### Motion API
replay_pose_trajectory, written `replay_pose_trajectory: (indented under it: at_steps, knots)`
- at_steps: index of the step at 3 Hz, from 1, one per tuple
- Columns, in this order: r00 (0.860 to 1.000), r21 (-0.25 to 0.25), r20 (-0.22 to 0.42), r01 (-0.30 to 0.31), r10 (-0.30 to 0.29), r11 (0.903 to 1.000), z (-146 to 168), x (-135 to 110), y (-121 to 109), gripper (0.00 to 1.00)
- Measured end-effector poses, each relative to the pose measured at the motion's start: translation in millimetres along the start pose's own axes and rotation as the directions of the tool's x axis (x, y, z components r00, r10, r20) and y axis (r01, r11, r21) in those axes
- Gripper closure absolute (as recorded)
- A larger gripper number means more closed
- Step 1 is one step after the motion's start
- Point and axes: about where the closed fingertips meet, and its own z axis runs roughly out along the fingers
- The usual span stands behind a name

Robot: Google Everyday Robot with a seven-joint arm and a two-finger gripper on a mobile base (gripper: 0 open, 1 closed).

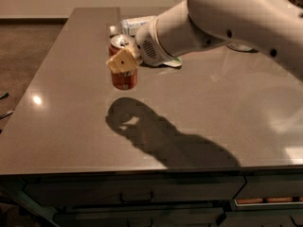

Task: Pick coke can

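Contact is made: the small red cylindrical coke can (125, 81), silver top up and long axis upright, sits between the jaws of the gripper (123, 64). The jaws are closed on its sides, with one tan pad across its near face. It hangs over the left centre of the grey table (66, 126), seemingly clear of the surface, since its shadow falls apart on the near side. The can lies left of the white arm (213, 18), so I judge the coming move a straight lift. Just beyond lies a clear plastic bottle with a white label (137, 22).
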Motion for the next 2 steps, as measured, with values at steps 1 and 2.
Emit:
replay_pose_trajectory:
  at_steps: [1, 2]
  knots:
    - [0.999, -0.021, 0.036, 0.031, -0.03, 0.9993, -10.4, -27.8, 6.3, 1.0]
    - [0.999, -0.02, 0.042, 0.035, -0.034, 0.9992, -12.3, -31.2, 6.6, 1.0]
